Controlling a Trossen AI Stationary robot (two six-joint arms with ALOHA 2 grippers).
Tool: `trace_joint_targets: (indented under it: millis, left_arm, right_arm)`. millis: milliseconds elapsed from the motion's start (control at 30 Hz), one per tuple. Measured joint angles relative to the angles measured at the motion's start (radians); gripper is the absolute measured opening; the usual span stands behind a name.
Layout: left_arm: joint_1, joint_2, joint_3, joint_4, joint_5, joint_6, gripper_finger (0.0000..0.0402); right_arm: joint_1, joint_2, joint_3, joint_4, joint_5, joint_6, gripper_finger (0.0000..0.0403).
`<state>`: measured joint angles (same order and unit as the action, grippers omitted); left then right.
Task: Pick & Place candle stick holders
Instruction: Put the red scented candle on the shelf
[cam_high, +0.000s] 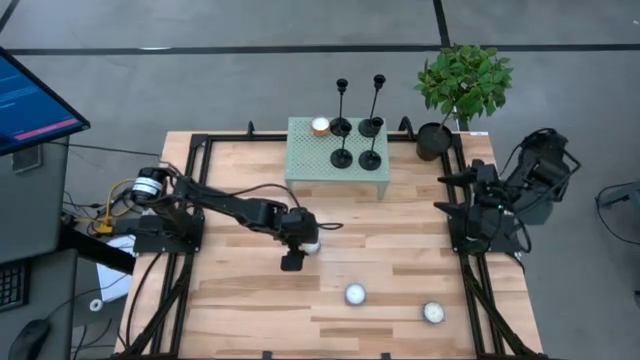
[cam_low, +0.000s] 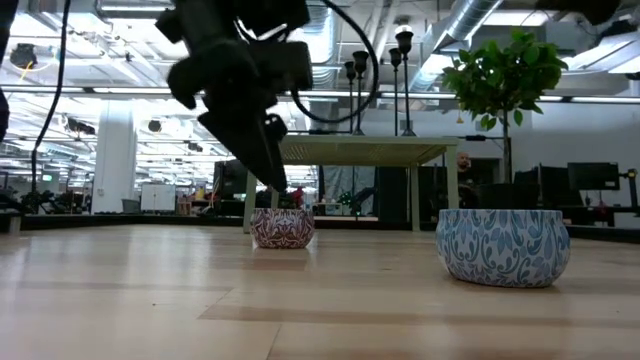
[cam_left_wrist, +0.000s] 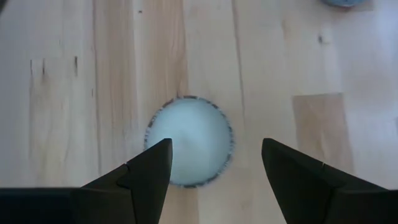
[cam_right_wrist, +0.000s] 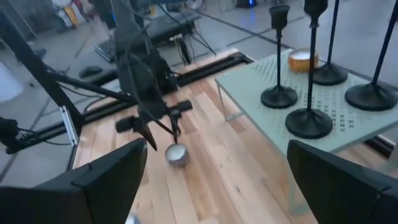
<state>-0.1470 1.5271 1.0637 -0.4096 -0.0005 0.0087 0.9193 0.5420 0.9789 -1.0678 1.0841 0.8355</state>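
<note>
Candle stick holders: all four stand upright on the pale green perforated stand at the table's far edge, two at the back, two in front, bases close but apart. You've also got an orange-topped tealight on that stand, just left of the back-left holder's base. No gripper is touching any holder.

Left gripper is over mid-table, pointing down, fingers apart w/ nothing between them yet. You can see from the left wrist view that a small candle cup w/ white wax sits on the wood right below, between the finger tips. In the low view the tips sit above that cup's rim, not touching it.

Right gripper is parked at the table's right edge near the potted plant, fingers wide, empty.

Two more cups lie on the near side: one center, one further right, well apart.
</note>
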Motion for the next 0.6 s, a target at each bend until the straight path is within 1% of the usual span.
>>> trace_joint_targets:
  millis: [200,300,400,500,600]
  left_arm:
    - [0.063,-0.002,0.0,0.028,0.013,0.036,0.0249]
    - [0.079,-0.015,0.001,0.081,0.083,0.035,0.0249]
    - [0.073,-0.012,0.001,0.106,0.16,0.05,0.025]
    - [0.069,-0.004,0.001,0.111,0.173,0.089,0.0262]
    - [0.07,0.009,0.001,0.12,0.167,0.106,0.0288]
  right_arm:
    - [0.063,-0.104,-0.054,0.036,0.068,-0.013,0.0376]
    - [0.077,-0.144,-0.07,0.041,0.07,-0.012,0.0376]
    - [0.075,-0.165,-0.072,0.045,0.069,-0.013,0.0376]
    - [0.074,-0.172,-0.072,0.044,0.07,-0.023,0.0376]
    - [0.074,-0.171,-0.072,0.041,0.069,-0.023,0.0376]
